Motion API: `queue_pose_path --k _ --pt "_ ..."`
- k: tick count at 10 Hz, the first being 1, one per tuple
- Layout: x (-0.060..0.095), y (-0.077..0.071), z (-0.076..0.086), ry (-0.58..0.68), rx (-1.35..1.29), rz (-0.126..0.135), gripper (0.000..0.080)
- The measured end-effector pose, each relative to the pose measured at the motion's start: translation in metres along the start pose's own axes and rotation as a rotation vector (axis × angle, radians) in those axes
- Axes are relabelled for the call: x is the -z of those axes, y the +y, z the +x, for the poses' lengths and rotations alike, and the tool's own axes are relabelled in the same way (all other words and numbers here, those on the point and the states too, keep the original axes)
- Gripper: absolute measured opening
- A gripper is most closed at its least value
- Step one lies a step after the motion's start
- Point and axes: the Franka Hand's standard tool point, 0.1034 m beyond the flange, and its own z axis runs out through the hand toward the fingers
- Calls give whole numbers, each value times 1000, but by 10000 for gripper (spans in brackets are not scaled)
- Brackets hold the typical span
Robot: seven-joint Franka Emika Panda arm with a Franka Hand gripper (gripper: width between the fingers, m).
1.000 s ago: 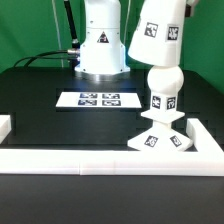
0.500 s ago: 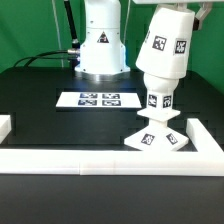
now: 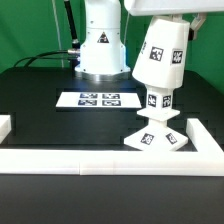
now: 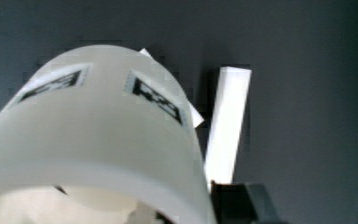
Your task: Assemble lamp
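Note:
The white cone shade, with square tags on its side, hangs tilted in my gripper, its lower rim around the top of the ball-shaped bulb. The bulb stands upright on the low sloped base, near the exterior view's right. My gripper is shut on the shade's wall; one dark finger shows outside it. In the exterior view the hand is mostly cut off above the shade. The shade fills most of the wrist view and hides the bulb and base there.
A white L-shaped fence runs along the front and up the right side, right beside the base; it shows as a bright bar in the wrist view. The marker board lies mid-table. The robot's white body stands behind it.
The shade has come down from above the bulb onto its top, covering the bulb's upper part. Its tilt is about the same. Bulb and base have shifted slightly left.

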Motion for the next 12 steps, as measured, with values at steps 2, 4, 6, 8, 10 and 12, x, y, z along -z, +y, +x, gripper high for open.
queue_pose_path --k 2,4,6,8,10,12 --pt "-9 6 8 9 17 -2 44" --pt "-20 7 14 22 25 -8 44" --pt "-25 7 14 17 20 -10 44" --pt "-25 7 14 16 16 -10 44" --pt "-24 6 13 16 -3 -11 219" --pt "-21 4 9 16 -43 -11 354"
